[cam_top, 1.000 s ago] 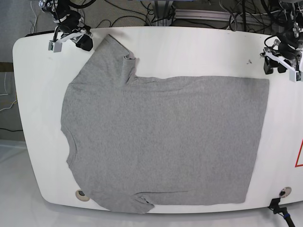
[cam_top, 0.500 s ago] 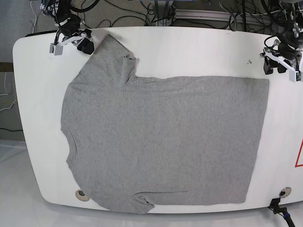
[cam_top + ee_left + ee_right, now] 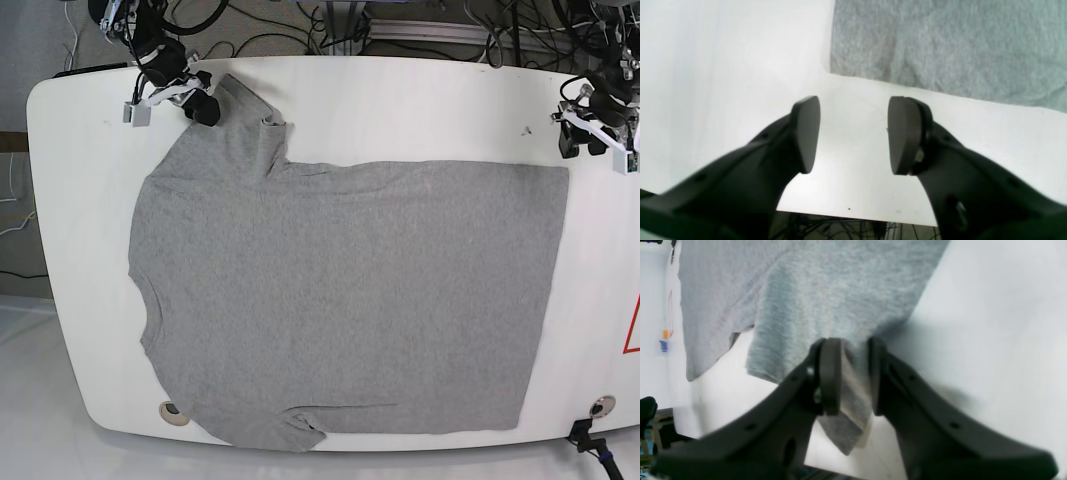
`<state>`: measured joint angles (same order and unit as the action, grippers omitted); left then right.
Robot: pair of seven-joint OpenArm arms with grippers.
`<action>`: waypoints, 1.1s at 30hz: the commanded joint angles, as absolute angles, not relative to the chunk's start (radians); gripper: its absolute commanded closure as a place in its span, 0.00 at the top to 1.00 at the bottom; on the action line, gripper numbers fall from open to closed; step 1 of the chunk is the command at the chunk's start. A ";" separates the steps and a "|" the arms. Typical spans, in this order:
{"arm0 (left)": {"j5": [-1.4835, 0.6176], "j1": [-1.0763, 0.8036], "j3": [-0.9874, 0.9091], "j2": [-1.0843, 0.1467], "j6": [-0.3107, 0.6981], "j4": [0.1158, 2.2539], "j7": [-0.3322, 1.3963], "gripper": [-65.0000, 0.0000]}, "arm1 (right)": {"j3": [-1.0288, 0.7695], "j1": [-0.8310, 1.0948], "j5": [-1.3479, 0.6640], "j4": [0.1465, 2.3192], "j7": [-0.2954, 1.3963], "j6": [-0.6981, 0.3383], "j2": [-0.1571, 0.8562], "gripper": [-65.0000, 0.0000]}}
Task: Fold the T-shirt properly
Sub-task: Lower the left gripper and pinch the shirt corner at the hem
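- A grey T-shirt (image 3: 340, 290) lies spread flat over most of the white worktop (image 3: 420, 100), its straight hem running down the 3 o'clock side and its neckline curving along the 9 o'clock side.
- One sleeve (image 3: 245, 115) reaches up toward 11 o'clock; the other sleeve (image 3: 270, 430) pokes over the worktop's near edge at about 7 o'clock.
- The right pincer (image 3: 205, 105) sits at the tip of the upper sleeve, at roughly 11 o'clock on the worktop.
- From the right wrist camera, that right pincer (image 3: 855, 373) has sleeve cloth (image 3: 853, 396) between its two dark fingers (image 3: 830, 373), which stand close together on either side of it, and it is closing on the sleeve end. A folded bit of fabric hangs out below the fingers.
- The left pincer (image 3: 598, 125) hovers at about 2 o'clock, just outside the shirt's upper hem corner and apart from it.
- From the left wrist camera, the left pincer (image 3: 853, 133) is released, its fingers (image 3: 806, 133) spread wide with only bare white worktop (image 3: 723, 66) between them; the shirt's corner (image 3: 940, 43) lies beyond the fingertips at 11 o'clock.
- Dark cables (image 3: 300, 30) trail across the floor beyond the far edge of the worktop.
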<state>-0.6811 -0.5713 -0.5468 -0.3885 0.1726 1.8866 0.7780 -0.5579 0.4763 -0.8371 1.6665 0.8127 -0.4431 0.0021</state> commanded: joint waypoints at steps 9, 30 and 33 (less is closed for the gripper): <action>-0.691 -0.561 -0.548 -0.396 0.181 1.869 0.780 0.48 | -0.549 0.478 -0.844 1.655 0.822 -0.449 0.001 0.05; -0.765 -0.321 -0.506 -0.398 0.346 1.441 0.735 0.48 | -0.557 0.477 -0.859 1.657 0.820 -0.446 -0.001 0.00; -0.776 -0.293 -0.489 -0.400 0.456 1.394 0.747 0.49 | -0.559 0.480 -0.865 1.654 0.814 -0.447 -0.002 0.00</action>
<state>-0.7677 -0.3058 -0.4961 -0.3809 0.4271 1.4025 0.7383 -0.5545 0.4717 -0.8608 1.6436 0.8162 -0.4461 -0.0059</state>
